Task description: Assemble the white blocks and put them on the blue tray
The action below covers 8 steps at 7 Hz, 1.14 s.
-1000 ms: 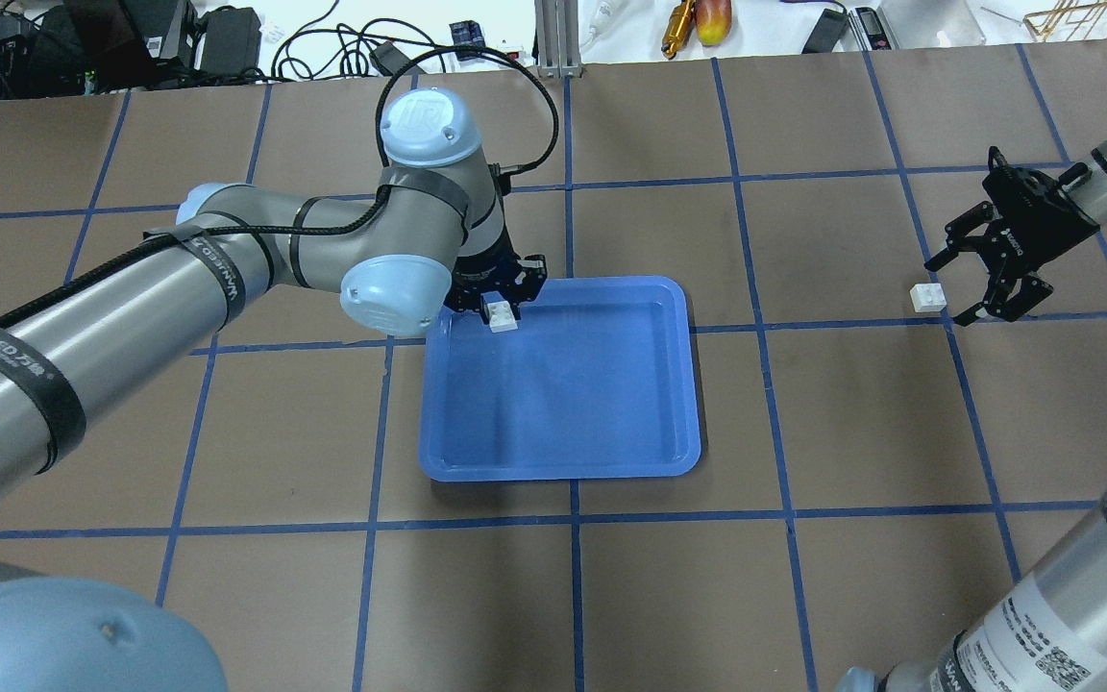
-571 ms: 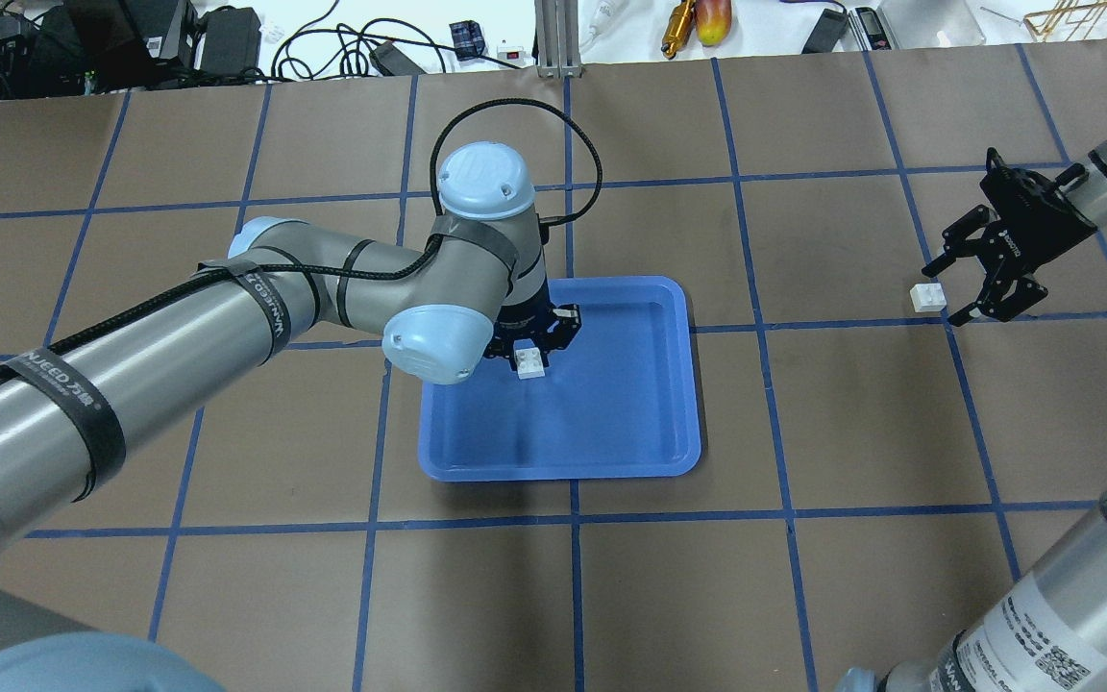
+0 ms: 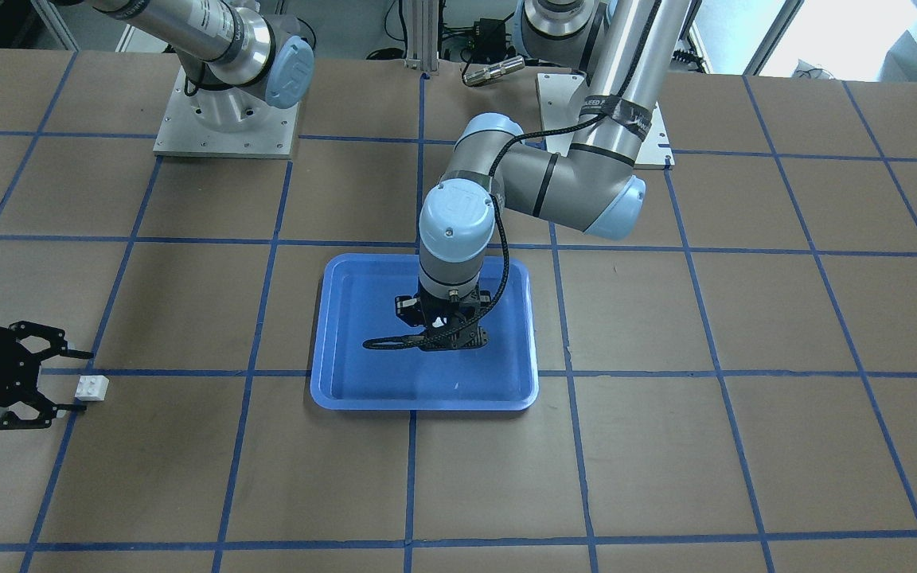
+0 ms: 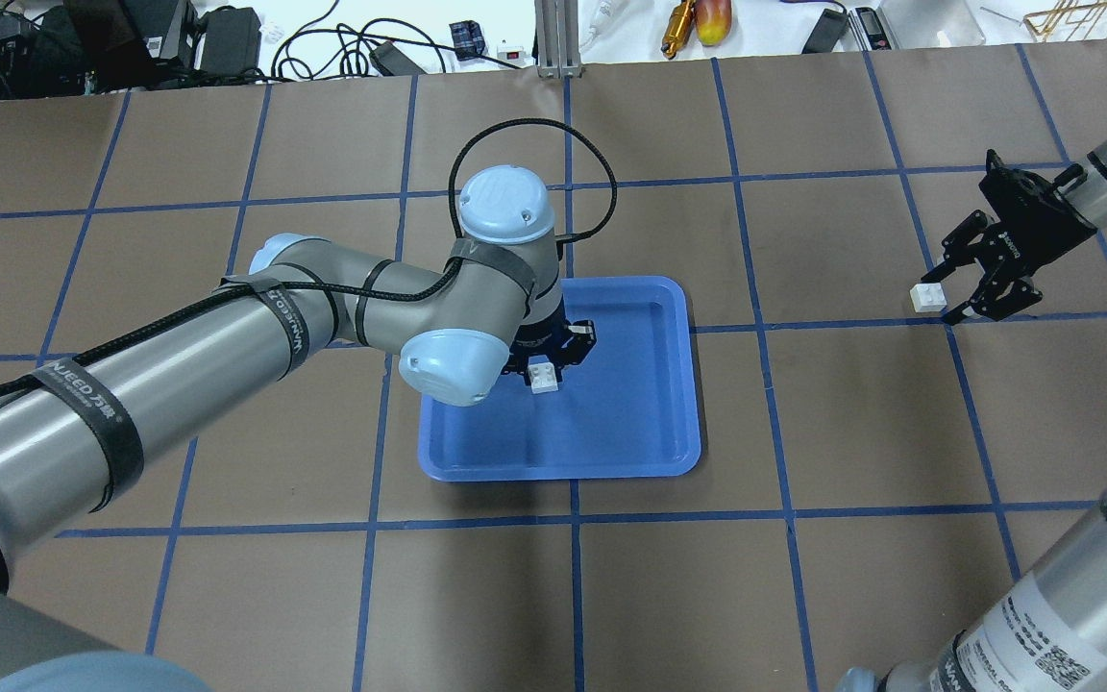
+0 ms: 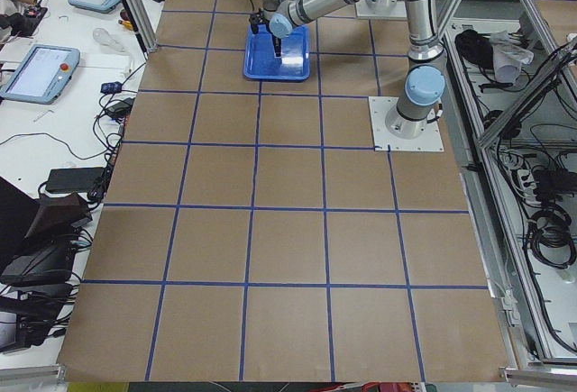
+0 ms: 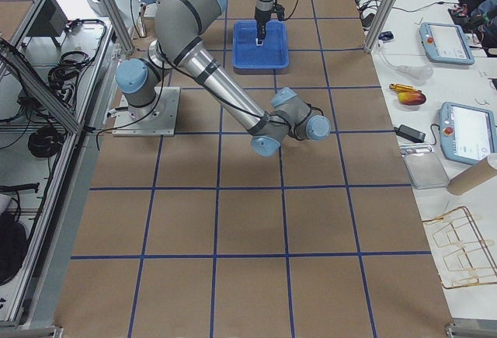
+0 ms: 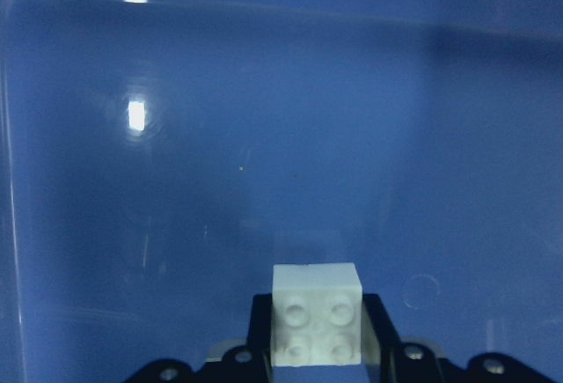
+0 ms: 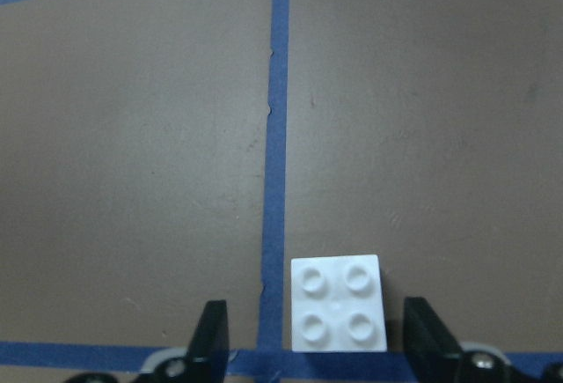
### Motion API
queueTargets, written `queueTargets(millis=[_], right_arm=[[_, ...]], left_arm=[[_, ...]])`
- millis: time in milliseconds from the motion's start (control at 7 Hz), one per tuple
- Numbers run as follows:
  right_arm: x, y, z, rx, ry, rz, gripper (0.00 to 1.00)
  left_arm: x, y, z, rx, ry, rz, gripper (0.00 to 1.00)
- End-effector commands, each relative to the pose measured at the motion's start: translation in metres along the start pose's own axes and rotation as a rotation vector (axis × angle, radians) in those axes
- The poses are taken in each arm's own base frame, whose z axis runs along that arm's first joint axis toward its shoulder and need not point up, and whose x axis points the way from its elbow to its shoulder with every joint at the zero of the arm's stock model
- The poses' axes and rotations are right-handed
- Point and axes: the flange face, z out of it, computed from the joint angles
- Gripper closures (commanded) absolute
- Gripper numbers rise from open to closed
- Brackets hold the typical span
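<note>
My left gripper [image 4: 546,370] is shut on a white block [image 4: 542,375] and holds it low over the middle of the blue tray [image 4: 645,423]. In the left wrist view the block [image 7: 317,326] sits between the fingers, studs facing the camera, with the tray floor [image 7: 264,136] behind it. The second white block [image 4: 925,297] lies on the table at the right, by a blue tape crossing. My right gripper [image 4: 941,300] is open around it. In the right wrist view that block [image 8: 339,315] lies between the fingers [image 8: 211,339], studs up, touching neither.
The tray [image 3: 347,382] lies near the table's centre, with nothing else in it. Blue tape lines [image 8: 274,136] divide the brown table into squares. Cables and tools [image 4: 698,24] lie along the far edge. The arms' base plates [image 3: 224,119] are bolted at the robot's side.
My left arm has carried its white block from the tray's far left corner toward the tray's middle. My right gripper has shifted slightly toward the second block and is closing.
</note>
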Motion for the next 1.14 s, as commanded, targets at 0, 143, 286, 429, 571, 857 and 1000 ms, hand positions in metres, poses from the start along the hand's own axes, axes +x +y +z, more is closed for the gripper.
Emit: queueTargets(millis=[0, 143, 286, 429, 571, 857, 1000], right_arm=[[0.000, -0.001, 0.000, -0.005, -0.003, -0.002, 0.76], [0.000, -0.003, 0.001, -0.008, -0.008, -0.004, 0.92], [0.000, -0.003, -0.001, -0.020, -0.014, -0.005, 1.00], [-0.004, -0.002, -0.006, -0.075, -0.045, -0.010, 1.00], [-0.006, -0.009, -0.015, -0.085, -0.038, -0.016, 1.00], [-0.023, -0.071, -0.040, -0.065, -0.039, -0.052, 1.00], [-0.023, -0.117, -0.036, -0.011, -0.028, -0.047, 1.00]], left_arm=[[0.001, 0.002, 0.004, -0.012, 0.001, -0.005, 0.18], [0.000, 0.004, 0.005, -0.011, 0.000, -0.002, 0.16], [0.000, 0.004, 0.004, -0.008, 0.000, -0.003, 0.15], [0.000, 0.000, -0.008, 0.018, 0.013, 0.012, 0.13], [-0.008, -0.006, -0.026, 0.046, 0.030, -0.003, 0.03], [-0.045, -0.027, -0.058, 0.087, 0.067, -0.076, 0.00], [-0.061, -0.033, -0.075, 0.092, 0.111, -0.100, 0.00]])
